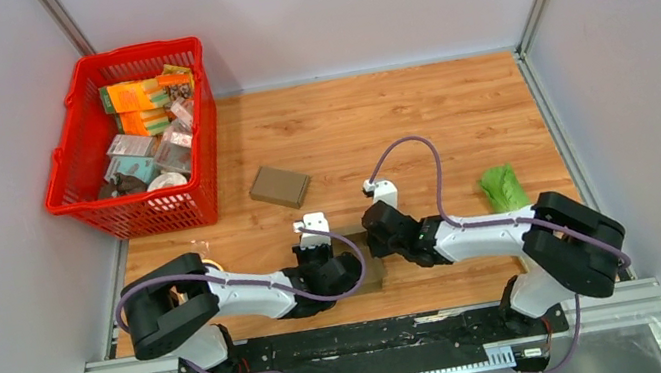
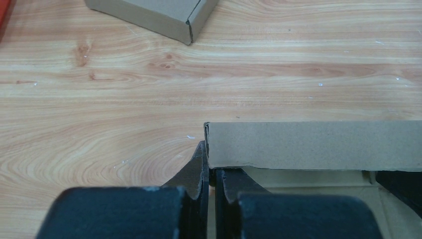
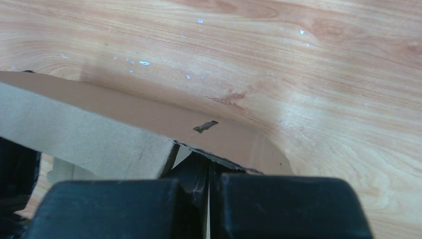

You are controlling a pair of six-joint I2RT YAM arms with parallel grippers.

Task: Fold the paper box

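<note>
Paper box (image 2: 313, 144) sat bottom centre on the bench (image 1: 415, 111). The left hand (image 2: 211, 172) and right hand (image 3: 208, 172) each pinched narrowly on opposite walls, apparently steadying it for folding.

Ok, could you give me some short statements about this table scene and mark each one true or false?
1. The left gripper and the right gripper both pinch the paper box. True.
2. The red basket is empty. False: it holds many packets.
3. A second closed box lies on the table, apart from both grippers. True.
4. The green object lies in the basket. False: it lies on the table, at the right.
</note>
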